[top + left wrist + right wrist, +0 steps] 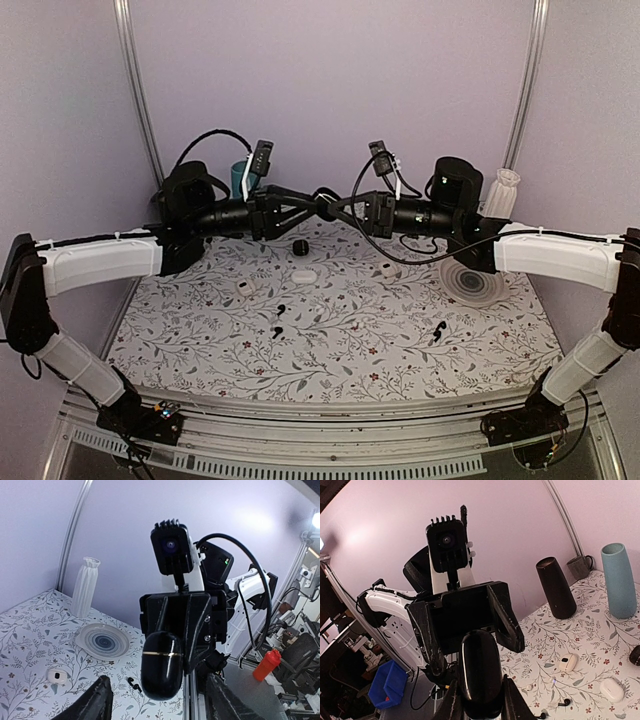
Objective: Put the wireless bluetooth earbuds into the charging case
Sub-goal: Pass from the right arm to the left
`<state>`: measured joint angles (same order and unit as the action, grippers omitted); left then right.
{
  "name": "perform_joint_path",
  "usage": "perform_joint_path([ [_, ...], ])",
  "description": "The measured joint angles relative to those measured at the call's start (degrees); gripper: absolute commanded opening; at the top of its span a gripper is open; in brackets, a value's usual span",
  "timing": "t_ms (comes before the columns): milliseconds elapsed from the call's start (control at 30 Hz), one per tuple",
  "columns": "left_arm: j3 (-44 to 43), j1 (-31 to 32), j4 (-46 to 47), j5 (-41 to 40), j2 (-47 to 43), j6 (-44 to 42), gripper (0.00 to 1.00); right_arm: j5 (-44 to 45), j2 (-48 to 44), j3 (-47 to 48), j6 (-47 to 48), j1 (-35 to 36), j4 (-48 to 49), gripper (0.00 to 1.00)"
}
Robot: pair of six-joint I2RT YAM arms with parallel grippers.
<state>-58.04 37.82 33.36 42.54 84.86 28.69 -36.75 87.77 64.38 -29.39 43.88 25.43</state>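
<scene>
Since only the right jaws pinched the charging case (pixel 480 672) up in the air, with the left jaws wide open near it, it could slip and drop onto the desk (pixel 400 352), by the earbuds (pixel 281 308) lying there.

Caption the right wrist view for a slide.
Right hand holds the glossy black charging case before the open left hand, above a floral table strewn with white cases.

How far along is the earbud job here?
Done: nothing inserted. In hand: the right gripper clamps the charging case in mid-air, its lid apparently closed; the left gripper stands open around it. Left: earbuds lie on the table.
</scene>
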Motion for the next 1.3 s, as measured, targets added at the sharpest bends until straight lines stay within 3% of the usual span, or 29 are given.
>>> perform_joint_path([
  [467,-1.27,0.00,2.78,3.08,2.21,3.21,0.44,-0.02,0.22,0.35,-0.13,0.00,0.48,0.04],
  [733,-1.27,0.00,5.05,4.90,2.64,4.63,0.45,-0.33,0.59,0.74,-0.39,0.00,0.85,0.04],
  [1033,-1.27,0.00,6.23,5.49,3.23,6.16,0.33,-1.31,1.14,0.81,-1.51,0.00,2.16,0.04],
  [1300,-1.27,0.00,6.34,5.46,3.34,6.51,0.32,-1.60,1.18,0.81,-1.84,0.00,2.91,0.04],
])
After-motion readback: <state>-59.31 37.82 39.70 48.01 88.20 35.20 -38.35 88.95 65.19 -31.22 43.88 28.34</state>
